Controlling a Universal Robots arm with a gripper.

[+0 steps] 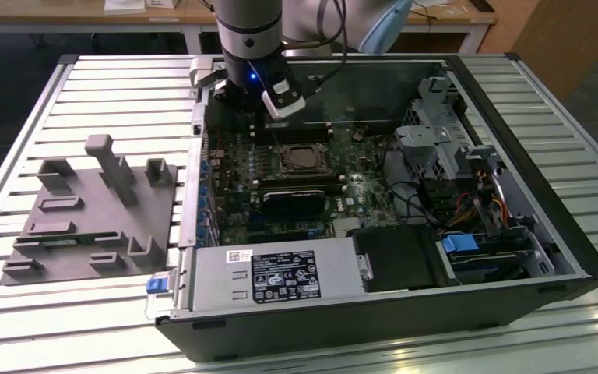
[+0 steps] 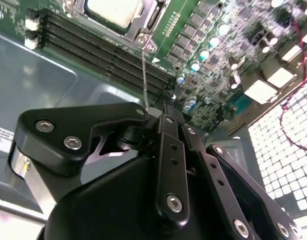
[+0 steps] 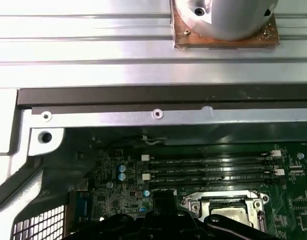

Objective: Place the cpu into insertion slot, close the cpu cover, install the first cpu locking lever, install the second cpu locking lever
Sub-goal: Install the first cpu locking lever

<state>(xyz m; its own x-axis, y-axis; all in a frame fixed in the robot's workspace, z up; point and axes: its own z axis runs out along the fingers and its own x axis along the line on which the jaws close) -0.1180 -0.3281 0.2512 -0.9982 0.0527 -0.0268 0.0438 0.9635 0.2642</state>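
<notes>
Second wrist view shows the cpu (image 2: pixel 112 10) lying flat in the insertion slot (image 2: pixel 147 45), on the green board (image 2: pixel 186 20). Its grey top shows through the window of the cpu cover (image 2: pixel 143 15). The cover looks flat down on it, so I think the first two jobs are done. A thin wire lever (image 2: pixel 143 65) comes out from a corner of the slot and reaches to the black gripper (image 2: pixel 151 116). The lever looks lifted off the board, so I think it is not locked yet. The gripper is right at the tip of that lever and may be touching it. The gripper is shut and not holding the wire. So both lever jobs look left to do. Now the counting: one cpu, one insertion slot, one cpu cover. I count one lever for sure, and I cannot tell if there is a second. Beside the slot lie long black memory slots (image 3: pixel 213 170), four as best I can count in the first wrist view. The exterior view has one robot arm (image 1: pixel 249 39), one computer case (image 1: pixel 548 234), one slatted table (image 1: pixel 91 86) and one grey holder block (image 1: pixel 91 210). The block sits at the exterior view's left, well apart from the slot.
</notes>
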